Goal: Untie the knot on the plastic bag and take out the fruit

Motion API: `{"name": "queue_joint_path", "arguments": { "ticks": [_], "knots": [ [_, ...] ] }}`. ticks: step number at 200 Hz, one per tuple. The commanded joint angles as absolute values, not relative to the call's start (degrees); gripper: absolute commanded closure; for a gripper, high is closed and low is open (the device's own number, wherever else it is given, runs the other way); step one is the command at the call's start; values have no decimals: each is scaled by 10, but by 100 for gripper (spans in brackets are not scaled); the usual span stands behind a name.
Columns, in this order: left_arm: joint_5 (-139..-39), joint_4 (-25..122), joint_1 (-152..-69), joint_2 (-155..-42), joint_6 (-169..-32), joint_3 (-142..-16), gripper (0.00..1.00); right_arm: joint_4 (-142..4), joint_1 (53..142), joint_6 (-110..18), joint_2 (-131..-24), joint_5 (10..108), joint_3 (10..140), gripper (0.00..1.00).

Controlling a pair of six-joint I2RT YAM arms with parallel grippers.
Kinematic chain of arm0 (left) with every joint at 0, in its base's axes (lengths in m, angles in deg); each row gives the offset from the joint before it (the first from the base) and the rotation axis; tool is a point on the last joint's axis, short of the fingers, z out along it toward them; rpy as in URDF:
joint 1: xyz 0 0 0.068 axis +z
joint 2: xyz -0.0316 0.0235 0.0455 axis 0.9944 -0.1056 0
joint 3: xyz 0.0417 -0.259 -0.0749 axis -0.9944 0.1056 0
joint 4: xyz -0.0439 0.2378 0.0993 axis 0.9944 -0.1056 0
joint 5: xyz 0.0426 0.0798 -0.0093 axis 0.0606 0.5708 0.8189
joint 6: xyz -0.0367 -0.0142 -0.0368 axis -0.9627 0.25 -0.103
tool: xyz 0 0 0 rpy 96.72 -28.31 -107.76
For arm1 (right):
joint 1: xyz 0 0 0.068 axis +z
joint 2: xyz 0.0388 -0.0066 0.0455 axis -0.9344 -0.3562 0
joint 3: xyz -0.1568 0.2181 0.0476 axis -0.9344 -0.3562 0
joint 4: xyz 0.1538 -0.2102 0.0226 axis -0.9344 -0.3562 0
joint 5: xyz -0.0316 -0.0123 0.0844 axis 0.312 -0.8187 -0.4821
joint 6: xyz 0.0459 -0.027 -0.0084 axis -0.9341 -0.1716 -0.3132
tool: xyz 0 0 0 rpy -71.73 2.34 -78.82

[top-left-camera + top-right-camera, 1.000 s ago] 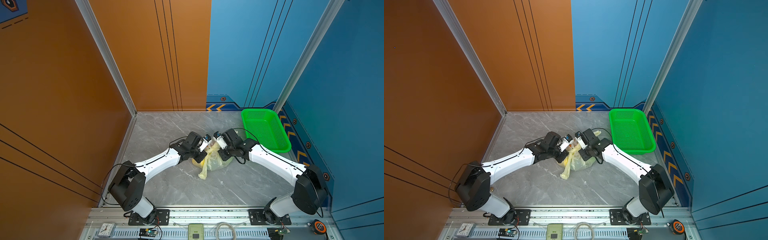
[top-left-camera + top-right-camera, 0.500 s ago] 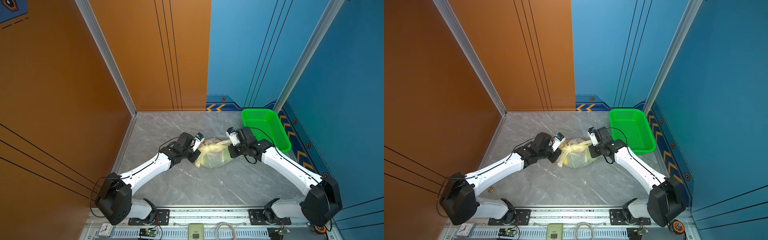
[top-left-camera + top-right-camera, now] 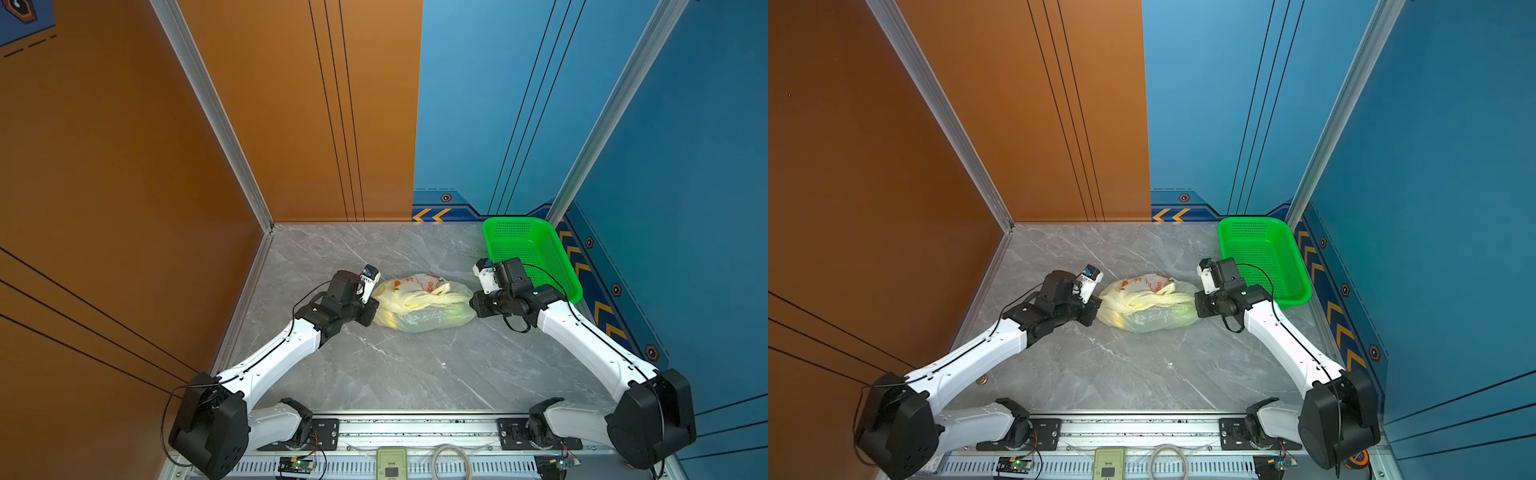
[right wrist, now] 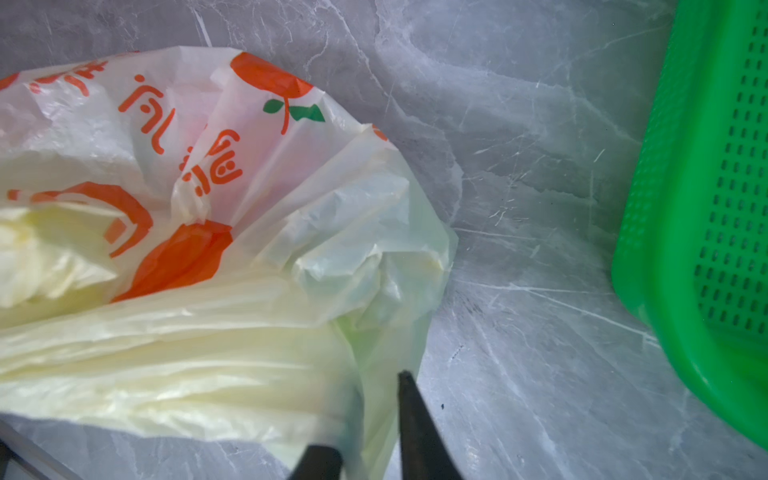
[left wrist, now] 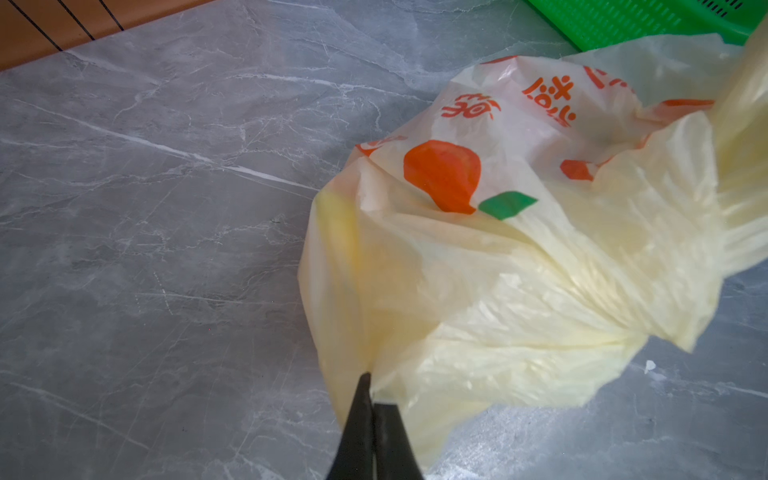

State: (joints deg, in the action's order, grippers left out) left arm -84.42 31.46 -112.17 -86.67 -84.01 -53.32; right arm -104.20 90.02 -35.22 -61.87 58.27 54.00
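The plastic bag [image 3: 419,309] [image 3: 1148,309] lies on its side on the grey marble table, pale cream with orange prints. Its twisted cream handle strips, the knot [image 3: 432,296] [image 3: 1154,297], stretch across its top. Fruit shows dimly through the film as a yellow shape [image 3: 388,320] and a green one [image 3: 453,311]. My left gripper [image 3: 374,309] [image 5: 372,390] is shut on a fold of the bag [image 5: 498,270] at its left end. At the right end my right gripper [image 3: 471,305] [image 4: 378,399] stands open, with loose bag [image 4: 249,332] film between its parted fingers.
A green mesh basket [image 3: 532,253] [image 3: 1262,253] [image 4: 706,208] stands empty at the back right, just behind my right wrist. Orange and blue walls close the table at the left, back and right. A rail with the arm bases runs along the front edge.
Both grippers have drawn apart sideways, stretching the handle strips, and the bag has gone from lying bunched to lying spread wider. My right gripper's jaws have parted; the left stays shut.
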Motion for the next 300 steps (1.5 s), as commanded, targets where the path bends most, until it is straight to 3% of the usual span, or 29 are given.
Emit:
{"name": "queue_joint_path", "arguments": {
  "ticks": [1, 42, 92, 117, 173, 195, 300],
  "knots": [
    [-847, 321, -1133, -869, -849, -564, 100, -1072, 923, -324, -566, 570, 568, 54],
    [-845, 319, -1143, -870, -849, -578, 100, -1100, 1003, -277, -543, 596, 605, 30],
    [-849, 314, -1147, -876, -845, -587, 100, -1089, 1086, -241, -632, 620, 657, 30],
    [-849, 314, -1148, -875, -844, -585, 100, -1077, 1106, -229, -676, 655, 673, 39],
    [-844, 315, -1149, -866, -845, -571, 100, -1060, 1097, -225, -683, 696, 672, 80],
    [-842, 313, -1147, -859, -844, -567, 100, -1059, 1076, -229, -672, 702, 660, 100],
    [-825, 287, -1110, -844, -846, -533, 100, -1043, 910, -334, -533, 591, 570, 100]
  ]
}}
